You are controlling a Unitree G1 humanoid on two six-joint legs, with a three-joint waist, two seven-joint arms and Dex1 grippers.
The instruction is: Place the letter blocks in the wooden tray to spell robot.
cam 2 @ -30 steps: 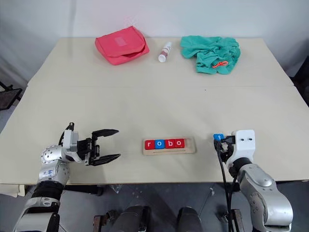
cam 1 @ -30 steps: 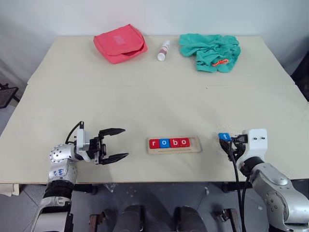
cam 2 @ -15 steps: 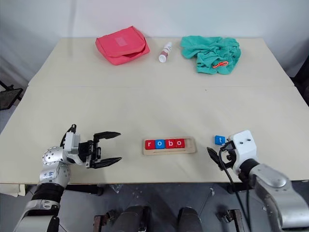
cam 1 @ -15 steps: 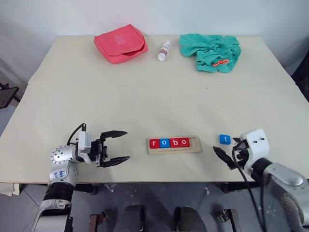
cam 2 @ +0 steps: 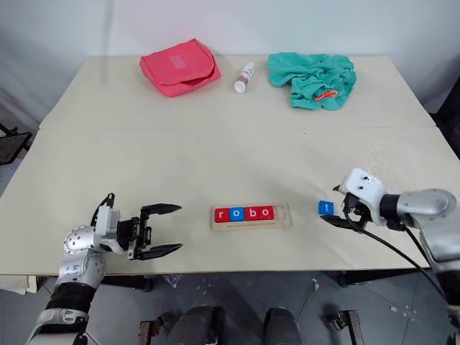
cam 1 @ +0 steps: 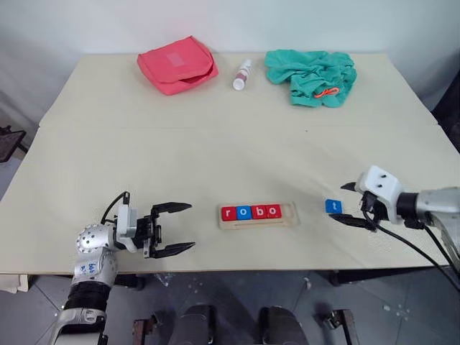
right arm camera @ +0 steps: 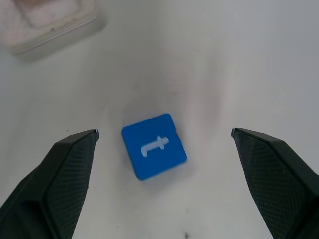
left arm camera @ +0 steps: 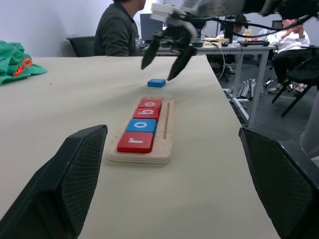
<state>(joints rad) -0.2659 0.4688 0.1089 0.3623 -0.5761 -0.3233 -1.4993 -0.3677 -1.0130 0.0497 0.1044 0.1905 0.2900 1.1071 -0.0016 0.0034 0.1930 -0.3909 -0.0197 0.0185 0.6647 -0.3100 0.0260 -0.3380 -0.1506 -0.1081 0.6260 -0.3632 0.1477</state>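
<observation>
A long, pale wooden tray lies near the front edge of the wide beige table, holding four flat square letter blocks in a row that read r, o, b, o, coloured red, blue, red, red; the tray's last slot at its right end is bare. The fifth tile, a blue block with a white t, lies flat on the table to the right of the tray, apart from it. The right gripper hangs just beside that tile with its two black fingers spread wide, holding nothing; in the right wrist view the t block sits between the two fingers, touched by neither. The left gripper sits left of the tray by the front edge, jaws wide apart and empty. Bare tabletop stretches across the middle; along the far edge lie a pink zipped fabric pouch, a small white bottle with a red label, its writing too small to read, and a crumpled teal cloth
</observation>
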